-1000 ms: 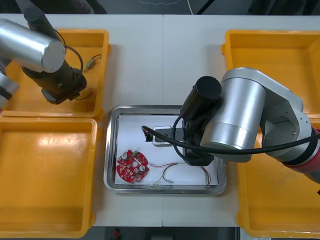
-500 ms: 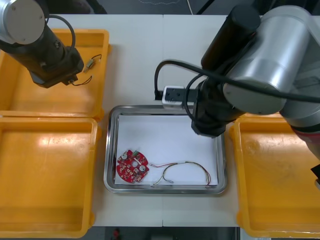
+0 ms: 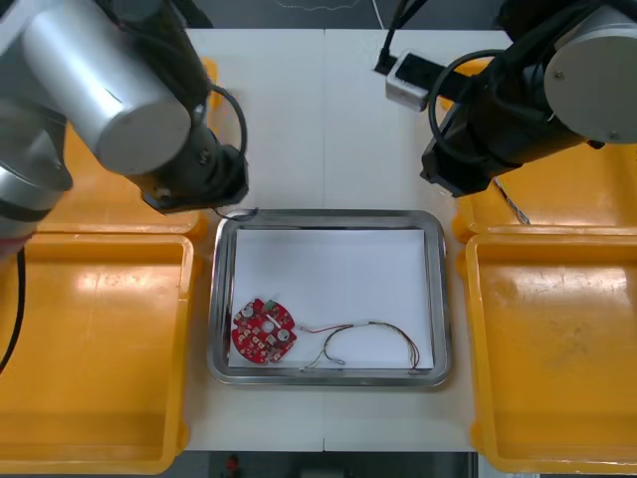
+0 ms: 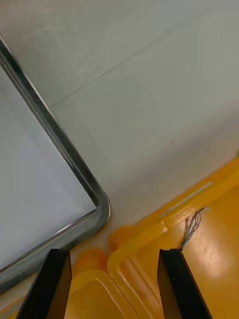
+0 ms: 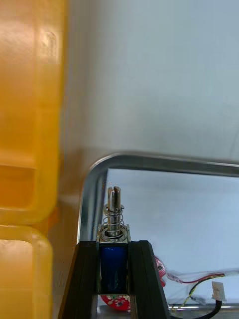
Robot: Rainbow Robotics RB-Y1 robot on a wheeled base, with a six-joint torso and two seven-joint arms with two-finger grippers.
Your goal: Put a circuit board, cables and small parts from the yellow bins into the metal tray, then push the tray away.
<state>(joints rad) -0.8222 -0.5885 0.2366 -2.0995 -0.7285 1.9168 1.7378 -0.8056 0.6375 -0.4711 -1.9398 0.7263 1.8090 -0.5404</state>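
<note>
Grippers over the sorting table (image 3: 328, 119), as I watch from the remote station: the left gripper (image 5: 113, 244) is clamped on a small metal part (image 5: 114, 227), a blue body with a spring and a pin standing up between the black fingers. It hangs over the far left corner of the metal tray (image 5: 149, 160). From the front camera I see that arm reaching in from the left, its black wrist at the tray's far left corner, beside the left-hand yellow bins (image 3: 90, 349). The right gripper (image 4: 113, 251) is spread wide with nothing between its fingers. It hovers where the tray's far right corner comes close to the right-hand bins. A frayed end of blue and white cable (image 4: 191, 225) lies in the bin just beyond one fingertip. The tray sits in the middle of the table between the four bins, white inside. In its near left part lies a round red circuit board (image 3: 264, 332). A red and yellow cable (image 3: 373, 324) loops from beside the board along the near side toward the near right corner.
</note>
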